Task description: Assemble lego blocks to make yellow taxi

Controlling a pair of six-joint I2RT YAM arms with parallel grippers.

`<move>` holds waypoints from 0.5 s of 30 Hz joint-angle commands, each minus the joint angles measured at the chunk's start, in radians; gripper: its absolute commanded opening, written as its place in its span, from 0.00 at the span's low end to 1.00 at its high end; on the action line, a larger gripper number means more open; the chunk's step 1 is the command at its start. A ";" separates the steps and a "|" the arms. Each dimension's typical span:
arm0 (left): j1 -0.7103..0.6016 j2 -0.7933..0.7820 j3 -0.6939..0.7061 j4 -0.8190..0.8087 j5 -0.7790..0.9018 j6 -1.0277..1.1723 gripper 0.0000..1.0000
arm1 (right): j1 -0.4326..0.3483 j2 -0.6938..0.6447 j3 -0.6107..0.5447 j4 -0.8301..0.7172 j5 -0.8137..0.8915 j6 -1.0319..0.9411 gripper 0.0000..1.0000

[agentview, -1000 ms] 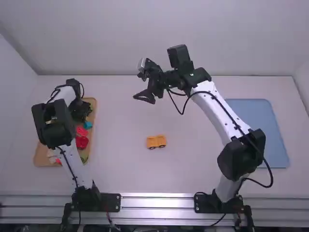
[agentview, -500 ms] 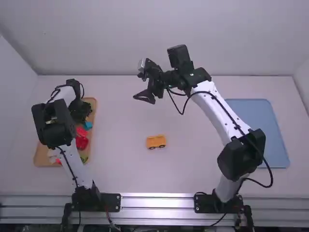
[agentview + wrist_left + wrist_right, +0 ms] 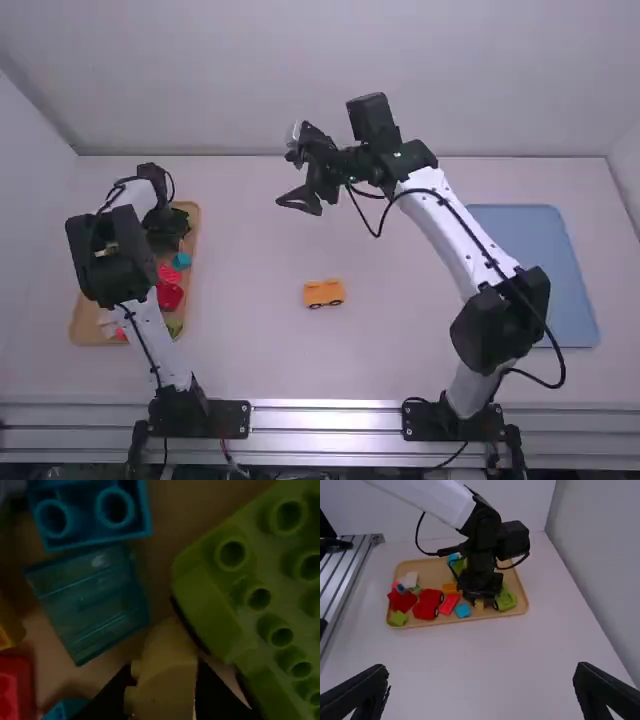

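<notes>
we have the wheeled yellow base [image 3: 323, 293] alone on the tabletop [image 3: 400, 340], between the two arms' bases and farther out, wheels showing along the side nearest the high camera. at the tray [image 3: 465, 627], the left gripper [image 3: 164, 674] has its fingers closed about a small pale-yellow block [image 3: 167, 695], one each side. the right gripper [image 3: 482, 680] is well apart, fingers spread wide, nothing between them.

handling, our judgement: light, stiff moulded plastic, hard to crush, smooth enough to twist if pinched at a corner. we would hold the small block by opposite flat walls, low enough to leave its studs and underside free for pressing. a green block [image 3: 215, 615] lies just beside it and a clear teal block [image 3: 87, 600] near its other side; we would lift straight up so neither gets dragged.

the base probably rolls if nudged. we would have the right fingers brace its body, above the wheels, while the block is squared over the studs and pushed down firmly; a tilted press may skid it.
</notes>
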 commanded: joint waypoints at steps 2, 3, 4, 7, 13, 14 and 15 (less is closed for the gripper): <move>0.008 0.009 -0.043 0.015 0.012 0.067 0.30 | 0.000 -0.012 -0.005 -0.004 -0.009 0.006 0.98; 0.011 0.009 -0.042 0.018 0.015 0.077 0.29 | 0.000 -0.012 -0.005 -0.004 -0.010 0.006 0.99; 0.013 0.009 -0.039 0.023 0.025 0.109 0.28 | 0.000 -0.012 -0.005 -0.005 -0.010 0.003 0.98; 0.029 0.005 -0.003 0.004 0.064 0.211 0.19 | 0.000 -0.012 -0.005 0.010 -0.010 0.004 0.99; 0.048 -0.037 0.016 -0.065 0.074 0.165 0.13 | 0.000 -0.012 -0.005 0.019 -0.010 0.011 0.99; 0.048 -0.037 0.016 -0.064 0.074 0.165 0.13 | 0.000 -0.012 -0.005 0.018 -0.010 0.011 0.99; 0.050 -0.039 0.016 -0.064 0.072 0.164 0.14 | 0.000 -0.012 -0.005 0.014 -0.010 0.011 0.99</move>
